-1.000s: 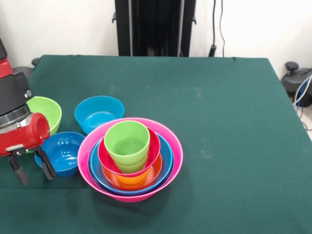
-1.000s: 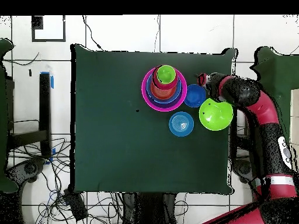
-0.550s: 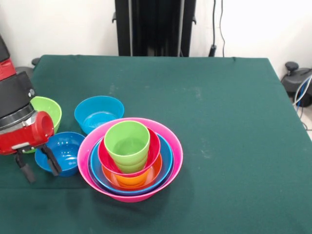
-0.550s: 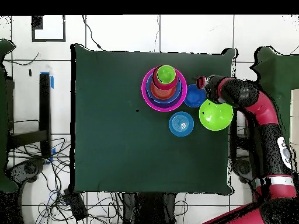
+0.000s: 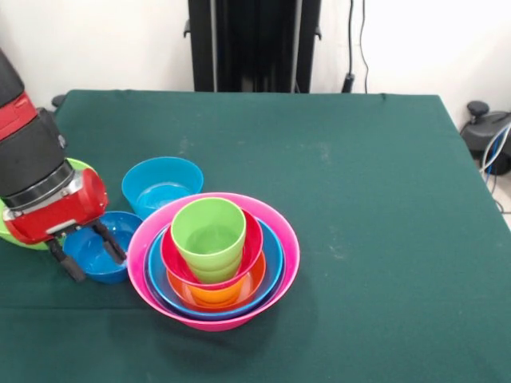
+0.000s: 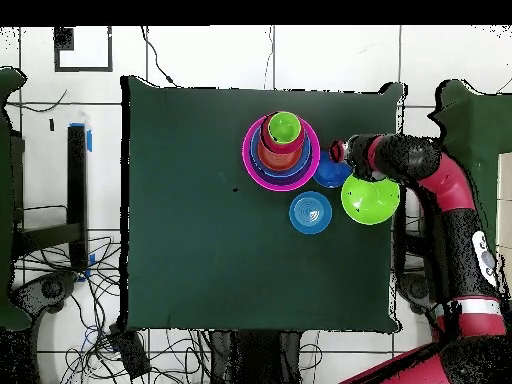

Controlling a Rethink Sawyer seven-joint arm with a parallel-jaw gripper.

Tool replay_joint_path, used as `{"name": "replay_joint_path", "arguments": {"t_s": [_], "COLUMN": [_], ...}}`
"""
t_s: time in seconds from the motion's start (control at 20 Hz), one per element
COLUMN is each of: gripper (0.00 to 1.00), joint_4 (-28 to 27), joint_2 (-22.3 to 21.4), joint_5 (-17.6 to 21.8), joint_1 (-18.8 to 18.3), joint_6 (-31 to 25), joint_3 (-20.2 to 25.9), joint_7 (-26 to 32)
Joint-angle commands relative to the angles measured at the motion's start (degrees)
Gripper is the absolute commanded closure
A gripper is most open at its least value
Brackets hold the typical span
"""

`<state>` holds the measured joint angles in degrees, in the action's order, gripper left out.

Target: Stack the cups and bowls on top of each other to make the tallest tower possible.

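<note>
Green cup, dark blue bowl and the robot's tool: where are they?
green cup (image 5: 209, 231): front view, its inside wall.
dark blue bowl (image 5: 94, 254): front view, its inner floor.
tool (image 5: 88, 251): front view, between its fingertips.

Tower (image 5: 213, 259): lime green cup (image 5: 209, 237) nested topmost, big pink bowl outermost. Dark blue bowl (image 5: 100, 247) just left of tower; gripper (image 5: 86, 251), fingers spread, straddling it. Sky blue bowl (image 5: 162, 185) behind-left.
</note>
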<state>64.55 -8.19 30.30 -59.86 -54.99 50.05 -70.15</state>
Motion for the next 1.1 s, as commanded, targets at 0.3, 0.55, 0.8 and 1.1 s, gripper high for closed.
{"name": "replay_joint_path", "arguments": {"t_s": [0.3, 0.55, 0.8, 1.1], "gripper": [0.0, 0.0, 0.0, 0.0], "joint_4": [-4.9, -7.58, -8.03, -7.86], "joint_2": [2.28, 3.9, 4.04, 3.02], "joint_5": [5.1, 4.53, 4.27, 4.54], "joint_1": [4.55, 5.4, 5.41, 5.08], "joint_6": [-5.18, -4.81, -4.34, -4.57], "joint_3": [-1.4, -0.74, -0.73, -0.85], "joint_7": [24.45, 26.79, 27.74, 28.61]}}
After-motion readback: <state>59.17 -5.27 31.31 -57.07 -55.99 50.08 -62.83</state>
